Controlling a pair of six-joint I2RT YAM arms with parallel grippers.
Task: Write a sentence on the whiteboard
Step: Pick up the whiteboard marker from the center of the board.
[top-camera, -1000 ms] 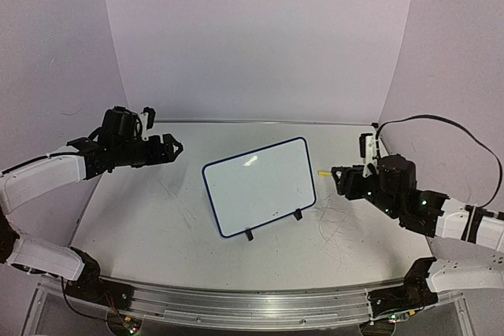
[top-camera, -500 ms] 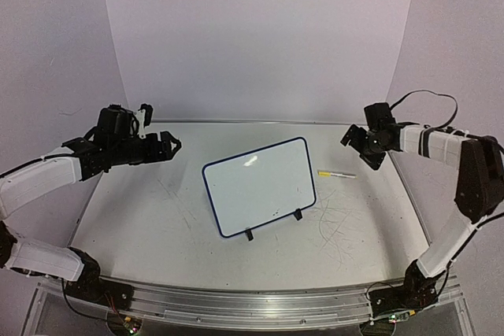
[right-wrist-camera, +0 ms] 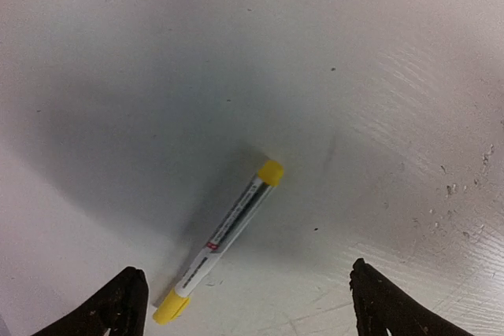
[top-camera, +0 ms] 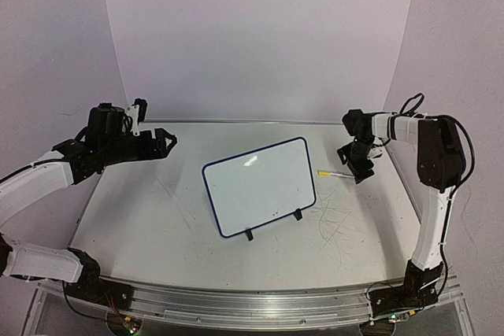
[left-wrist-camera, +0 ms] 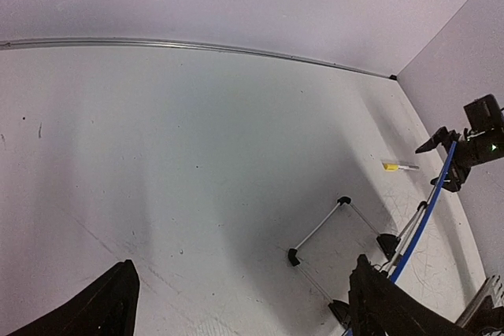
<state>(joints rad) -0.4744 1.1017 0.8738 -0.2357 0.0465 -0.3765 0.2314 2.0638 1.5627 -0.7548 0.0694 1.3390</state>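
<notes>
The whiteboard (top-camera: 260, 186), white with a thin blue frame, stands tilted on black wire feet mid-table. Its face looks blank, so the sentence is not visible. The left wrist view catches its blue edge (left-wrist-camera: 429, 210) and wire stand (left-wrist-camera: 316, 230) from behind. A white marker with yellow ends (top-camera: 335, 174) lies flat on the table to the board's right. My right gripper (top-camera: 358, 164) hovers open just above it, with the marker (right-wrist-camera: 224, 240) lying loose between and ahead of the jaws (right-wrist-camera: 248, 293). My left gripper (top-camera: 168, 144) hangs open and empty at the far left (left-wrist-camera: 240, 285).
The purple back wall meets the table along a metal rail (left-wrist-camera: 197, 45). The right side wall (top-camera: 457, 76) stands close behind my right arm. Grey scratch marks (top-camera: 335, 222) cover the table in front of the marker.
My right arm swung from the near right up to the far right, then came down over the marker, which now lies free on the table. The left arm drifted slightly left.
</notes>
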